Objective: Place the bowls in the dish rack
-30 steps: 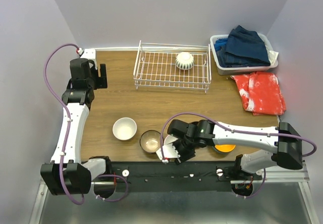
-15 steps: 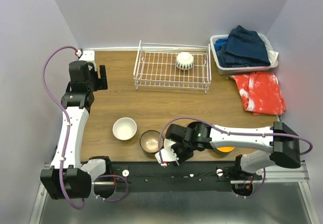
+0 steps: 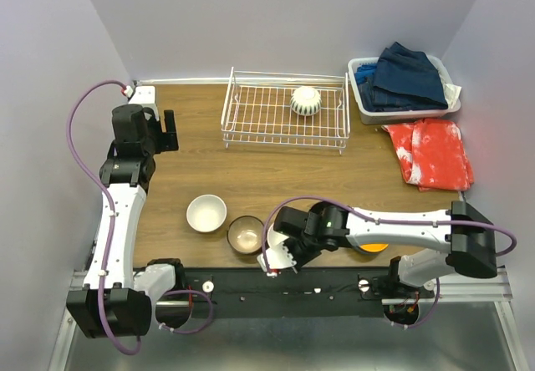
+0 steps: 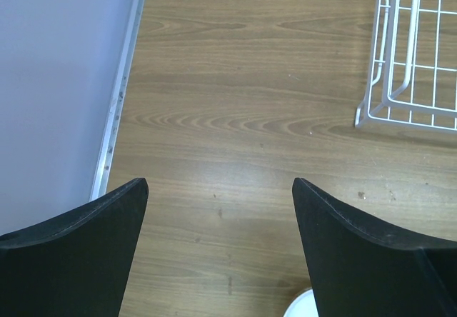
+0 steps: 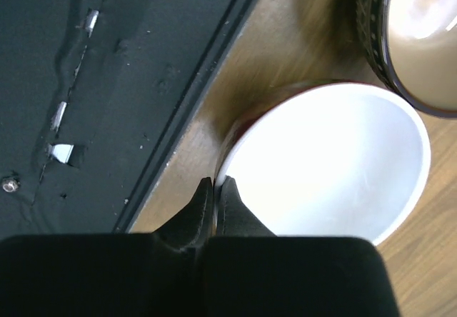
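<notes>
Right pincer (image 5: pixel 215 187), shut tight, pinches the eight-o'clock rim of the cream bowl (image 5: pixel 328 160): light, rigid, glossy, probably slippery and chippable.

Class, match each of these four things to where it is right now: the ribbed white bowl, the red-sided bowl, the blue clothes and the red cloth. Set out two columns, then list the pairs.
Things
1. ribbed white bowl
2. red-sided bowl
3. blue clothes
4. red cloth

Places
a. spread out next to the white basket
b. inside the dish rack
c. piled in the white basket
d. pinched at its rim by the right fingers

Pairs: 1-b, 2-d, 3-c, 4-a
</notes>
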Motion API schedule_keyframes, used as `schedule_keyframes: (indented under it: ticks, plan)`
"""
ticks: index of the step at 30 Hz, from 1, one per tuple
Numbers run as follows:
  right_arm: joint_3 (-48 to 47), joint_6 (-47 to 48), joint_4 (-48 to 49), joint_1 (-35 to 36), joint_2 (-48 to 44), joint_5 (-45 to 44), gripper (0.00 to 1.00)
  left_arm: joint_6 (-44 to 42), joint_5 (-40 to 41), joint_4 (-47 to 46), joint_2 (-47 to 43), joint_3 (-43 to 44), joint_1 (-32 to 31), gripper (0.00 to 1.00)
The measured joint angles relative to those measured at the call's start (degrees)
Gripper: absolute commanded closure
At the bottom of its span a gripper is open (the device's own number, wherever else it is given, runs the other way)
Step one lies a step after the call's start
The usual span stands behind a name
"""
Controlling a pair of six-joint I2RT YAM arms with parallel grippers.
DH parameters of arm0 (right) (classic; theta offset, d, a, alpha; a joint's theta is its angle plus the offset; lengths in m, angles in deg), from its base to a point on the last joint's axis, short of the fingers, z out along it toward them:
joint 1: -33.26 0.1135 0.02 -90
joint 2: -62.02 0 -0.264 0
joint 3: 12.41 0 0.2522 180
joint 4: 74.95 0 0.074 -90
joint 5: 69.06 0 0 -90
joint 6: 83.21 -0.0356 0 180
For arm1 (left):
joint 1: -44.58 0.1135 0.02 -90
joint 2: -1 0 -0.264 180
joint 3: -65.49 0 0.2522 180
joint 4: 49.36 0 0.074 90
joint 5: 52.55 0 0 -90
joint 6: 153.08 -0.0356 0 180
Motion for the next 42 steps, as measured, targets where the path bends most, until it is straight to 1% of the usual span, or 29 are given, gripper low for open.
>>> schedule_keyframes:
  ticks: [5, 6, 7, 12, 15, 18, 19, 21, 24, 27, 28, 30, 32, 34, 38, 42]
  plan:
    - [-5.6, 0.92, -6.99, 0.13, 0.44, 0.96, 0.99, -0.11, -0.42, 0.02, -0.44, 0.02, 0.0, 0.09]
    - [-9.42, 0.59, -11.34, 0.13, 0.59, 1.27, 0.99, -0.42, -0.87, -0.04, -0.39, 0.02, 0.0, 0.1]
    - [-9.42, 0.59, -11.34, 0.13, 0.59, 1.27, 0.99, -0.44, -0.87, -0.04, -0.37, 0.02, 0.0, 0.1]
    - [-15.82, -0.57, -16.68, 0.04, 0.85, 0.79, 0.99, -0.7, -1.38, -0.5, 0.83, 0.04, 0.0, 0.12]
    - [-20.83, -2.45, -18.08, -2.43, 1.68, 1.4, 0.99, -0.7, -1.99, -0.33, 2.75, 1.05, 0.0, 0.12]
    - [-28.59, -5.68, -17.94, -8.9, 4.24, 3.67, 0.99, -0.74, -2.78, -0.37, 5.29, 3.69, 0.0, 0.12]
    - [-32.79, -7.65, -17.35, -12.2, 5.77, 5.01, 0.99, -0.98, -3.26, -0.11, 6.34, 5.03, -0.02, 0.13]
    - [-37.59, -9.51, -15.67, -16.33, 7.61, 6.21, 0.99, -2.14, -3.91, 0.09, 8.94, 8.28, -0.87, 0.14]
    - [-46.4, -13.62, -13.66, -22.64, 12.04, 9.55, 0.99, -4.02, -4.52, 0.22, 13.18, 12.13, -3.82, 0.14]
    - [-56.43, -18.23, -11.72, -27.23, 18.32, 13.86, 0.99, -5.46, -6.1, 0.46, 16.24, 12.72, -6.62, 0.14]
    - [-60.63, -20.9, -9.73, -29.46, 21.7, 16.57, 0.99, -5.66, -6.51, 0.5, 17.07, 12.72, -7.02, 0.14]
    - [-65.2, -25.03, -6.36, -32.7, 25.68, 19.85, 0.99, -6.05, -7.82, 1.27, 19.91, 13.68, -7.02, 0.16]
    - [-68.61, -32.37, -1.75, -37.22, 29.81, 24.57, 0.99, -6.45, -9.03, 1.9, 23.58, 16.15, -6.67, 0.17]
    - [-70.75, -37.81, 1.77, -41.46, 33.44, 27.56, 0.99, -6.69, -10.01, 2.67, 27.65, 19.19, -6.43, 0.19]
    - [-73.35, -46.8, 7.8, -47.8, 39.69, 32.48, 0.99, -6.29, -12.31, 3.74, 35.01, 24.81, -6.25, 0.19]
    - [-74.27, -56.54, 15.19, -52.7, 44.89, 37.79, 0.99, -5.14, -15.37, 3.54, 37.88, 26.75, -6.23, 0.19]
